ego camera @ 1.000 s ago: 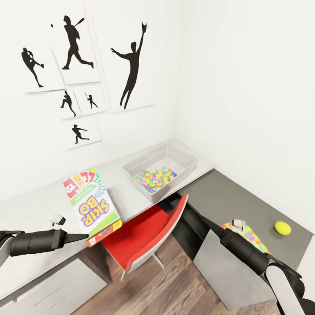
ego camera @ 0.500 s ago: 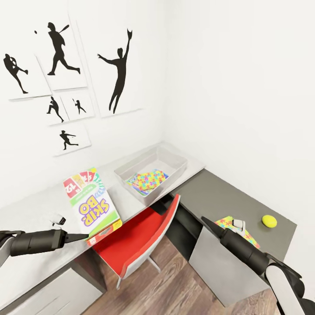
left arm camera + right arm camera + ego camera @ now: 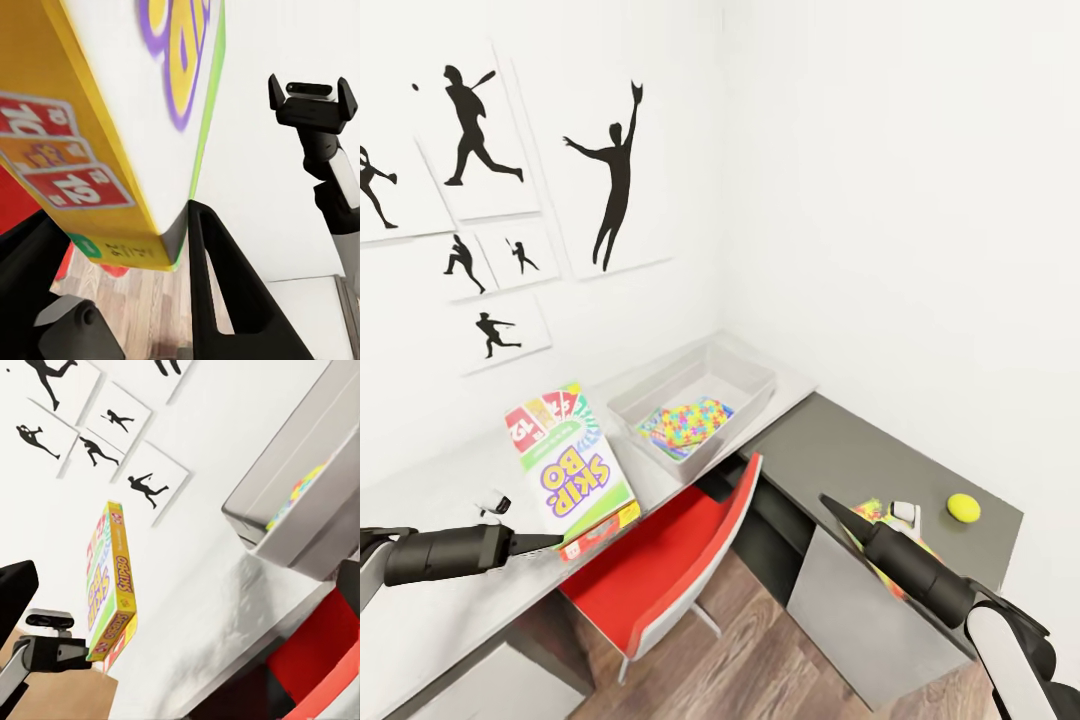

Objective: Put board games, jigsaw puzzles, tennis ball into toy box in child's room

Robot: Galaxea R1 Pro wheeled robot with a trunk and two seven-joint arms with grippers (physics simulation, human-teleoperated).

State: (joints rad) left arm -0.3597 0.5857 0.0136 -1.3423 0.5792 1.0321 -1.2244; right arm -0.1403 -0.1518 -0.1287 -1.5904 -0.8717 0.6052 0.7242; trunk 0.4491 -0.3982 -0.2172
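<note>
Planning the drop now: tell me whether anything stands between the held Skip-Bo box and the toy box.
Nothing visible does. The left gripper holds the Skip-Bo box upright over the table, and the stretch of tabletop to the toy box looks bare. One jigsaw puzzle already lies inside.

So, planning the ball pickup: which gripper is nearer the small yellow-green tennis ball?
Right. The right gripper hovers beside the dark desk section where the tennis ball lies; the left gripper is across the chair, holding the Skip-Bo box.
</note>
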